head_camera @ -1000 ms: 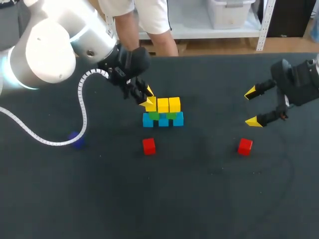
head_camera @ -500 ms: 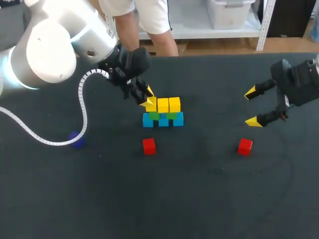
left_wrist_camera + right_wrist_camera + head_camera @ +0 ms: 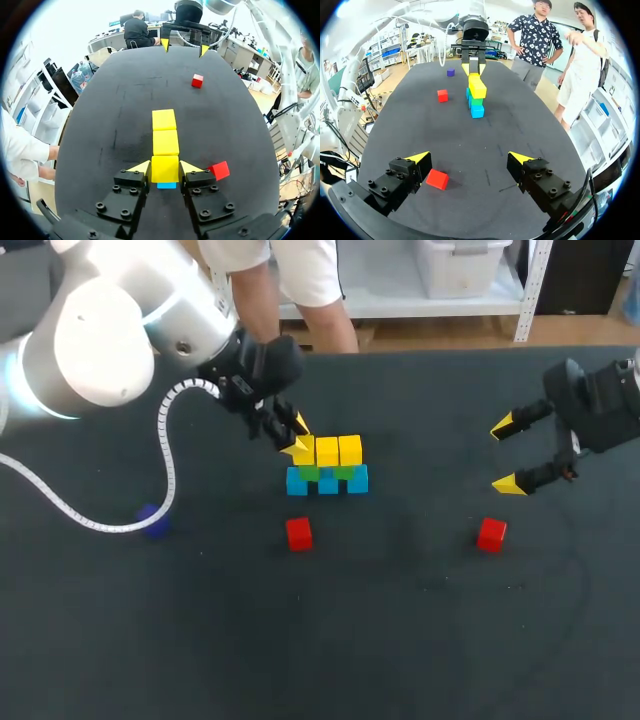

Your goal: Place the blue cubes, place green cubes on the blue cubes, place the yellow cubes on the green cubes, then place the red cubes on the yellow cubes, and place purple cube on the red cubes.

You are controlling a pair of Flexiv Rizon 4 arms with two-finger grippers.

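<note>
A small wall stands mid-table: blue cubes (image 3: 328, 482) at the bottom, green cubes (image 3: 309, 472) on them, and a row of yellow cubes (image 3: 338, 450) on top. My left gripper (image 3: 297, 437) is shut on the leftmost yellow cube (image 3: 165, 168), which rests at the row's end with a blue cube (image 3: 166, 185) showing below it. One red cube (image 3: 298, 533) lies in front of the wall and another red cube (image 3: 491, 534) lies to the right. The purple cube (image 3: 152, 518) sits far left. My right gripper (image 3: 510, 455) hangs open above the right red cube (image 3: 437, 179), holding nothing.
The left arm's white cable (image 3: 165, 455) loops over the table's left part, close to the purple cube. The black table (image 3: 400, 640) has bare cloth along its front. In the left wrist view the nearer red cube (image 3: 218, 170) lies just beside one finger.
</note>
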